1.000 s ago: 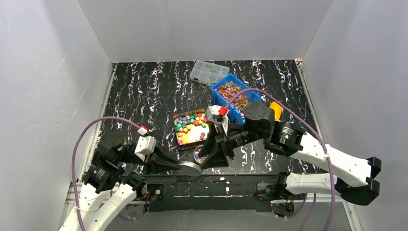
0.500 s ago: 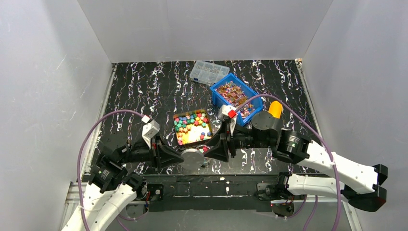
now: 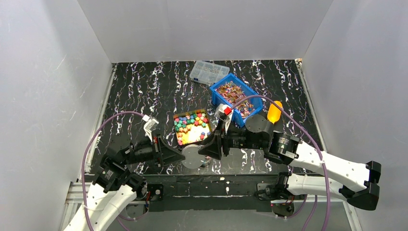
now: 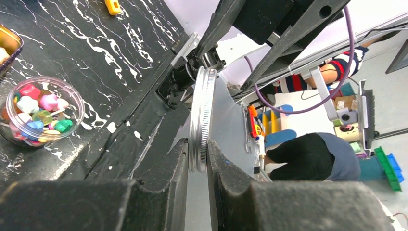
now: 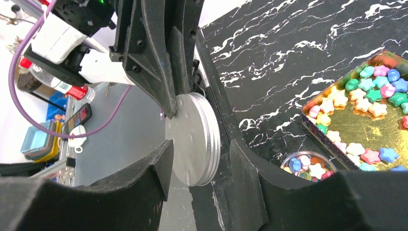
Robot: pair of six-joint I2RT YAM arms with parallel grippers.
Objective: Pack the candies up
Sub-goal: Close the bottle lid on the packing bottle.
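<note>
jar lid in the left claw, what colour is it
The jar lid is plain silver metal, ridged rim; best in the right wrist view.

White walls point(image 3: 207, 29) stand on three sides of a black table point(image 3: 144, 91) with white squiggly lines all over.

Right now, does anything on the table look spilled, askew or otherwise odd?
Nothing looks spilled or damaged. One oddity: the silver lid is held roughly flat in mid-air, pinched by the left gripper, while the right gripper has its jaws open on both sides of it. The small candy jar sits uncovered on the table.
</note>
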